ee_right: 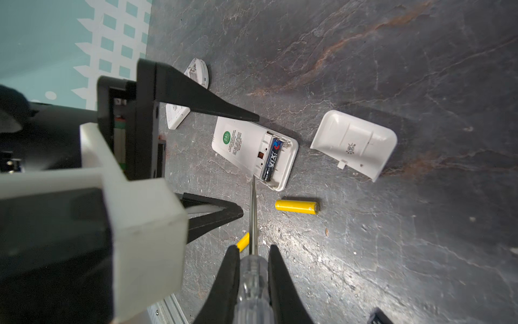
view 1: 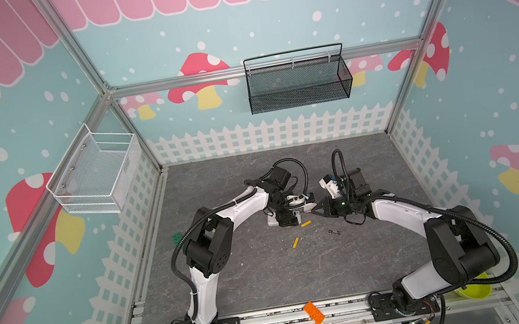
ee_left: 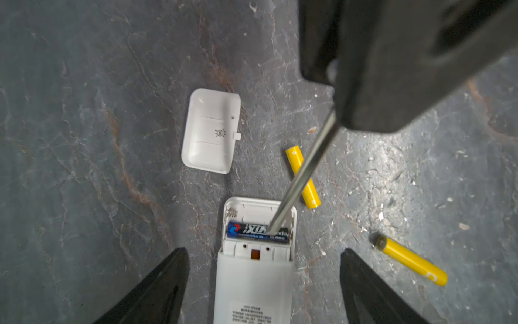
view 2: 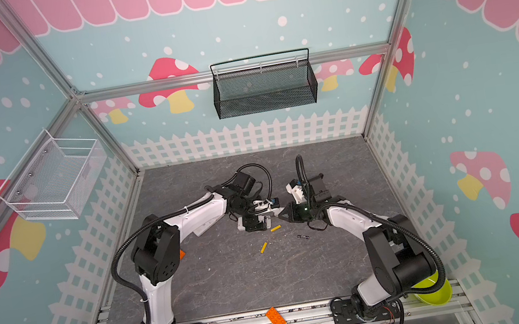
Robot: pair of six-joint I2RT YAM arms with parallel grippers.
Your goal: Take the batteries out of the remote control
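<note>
Left wrist view: the remote (ee_left: 252, 280) lies lengthwise between the left fingers (ee_left: 168, 275), with its open bay at the end away from them.
Left fingers: spread wide with a gap on each side of the remote, grasping nothing.
Right fingers (ee_right: 227, 269): clenched on the clear handle of the screwdriver (ee_right: 252, 280).
Seated battery (ee_left: 258, 231): black, the only one in the bay, its long axis crosswise to the remote's length.
Key relation: the screwdriver shaft slants in from the right arm's side. Its tip is near the seated battery, not touching, so the right arm is the one placed to pry.
Room: the slot beside the seated battery, toward the remote's end, is empty, so it can probably roll or lift that way.
Already out: one yellow battery (view 1: 306, 223) lies just beside the remote, a second yellow battery (view 1: 295, 242) nearer, and a loose black battery (view 1: 334, 232) farther right, all on the surface (view 1: 250, 275).
Cover (ee_left: 211, 130): off, near the open end, not touching the remote.
Risk: nothing pins the remote, so a pry may slide it.
</note>
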